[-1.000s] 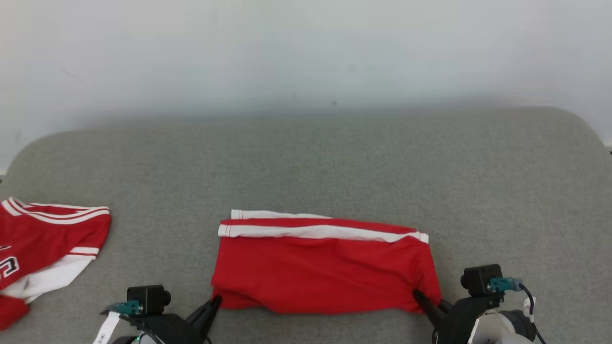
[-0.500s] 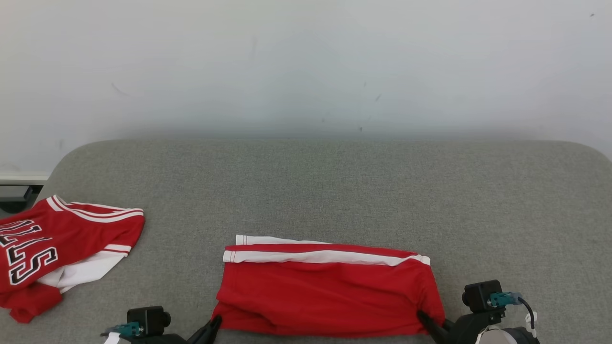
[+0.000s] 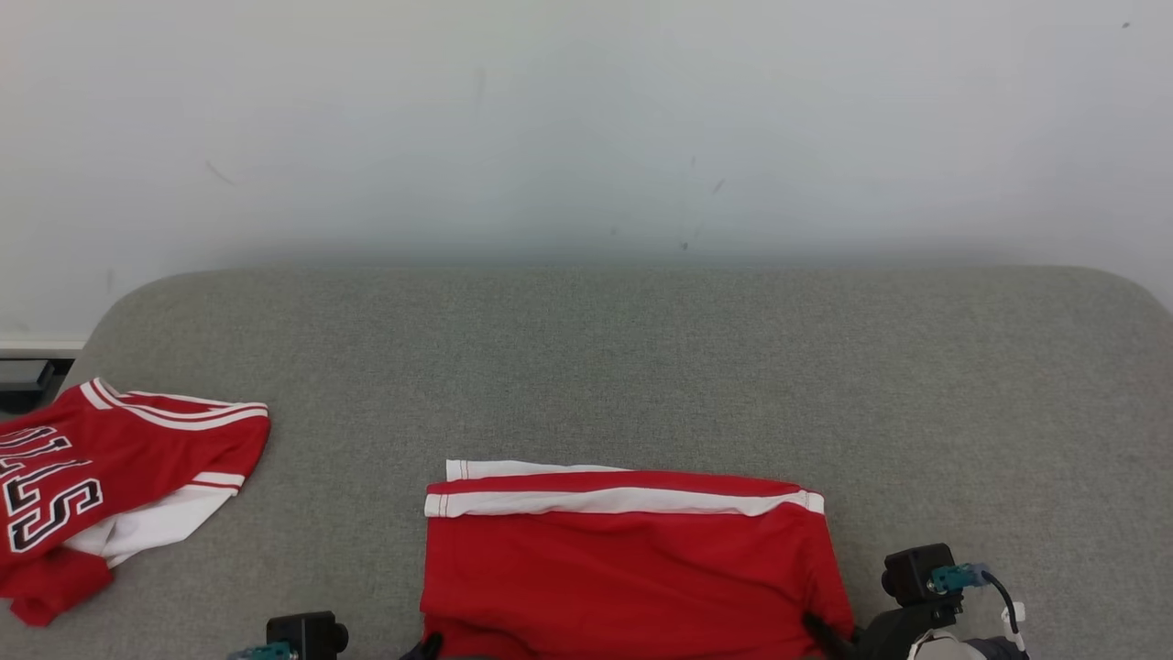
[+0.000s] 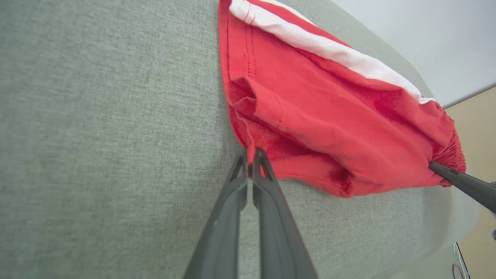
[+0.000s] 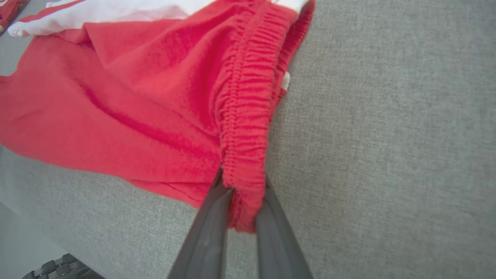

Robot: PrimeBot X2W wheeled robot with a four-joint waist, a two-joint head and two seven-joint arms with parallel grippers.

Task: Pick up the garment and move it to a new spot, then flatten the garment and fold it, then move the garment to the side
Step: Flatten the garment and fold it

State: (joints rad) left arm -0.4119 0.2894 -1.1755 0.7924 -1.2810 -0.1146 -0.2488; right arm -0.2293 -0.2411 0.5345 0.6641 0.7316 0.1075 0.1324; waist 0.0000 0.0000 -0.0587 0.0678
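The garment (image 3: pixel 623 568) is a pair of red shorts with a white side stripe, folded lengthwise and lying flat near the front edge of the grey surface. My left gripper (image 4: pixel 250 155) is shut on the thin hem corner of the garment (image 4: pixel 329 128) at its left near end. My right gripper (image 5: pixel 242 186) is shut on the gathered elastic waistband of the garment (image 5: pixel 155 97) at its right near corner. In the head view the right gripper (image 3: pixel 820 631) shows at the bottom, and the left gripper (image 3: pixel 429 647) just peeks over the edge.
A red jersey (image 3: pixel 101 486) with white trim and black lettering lies crumpled at the left edge of the grey padded surface (image 3: pixel 641 367). A pale wall stands behind. The surface's front edge runs close beneath both grippers.
The head view has tilted up, so everything sits lower in it. Both grippers keep their hold on the garment, which lies a little closer to the front edge.
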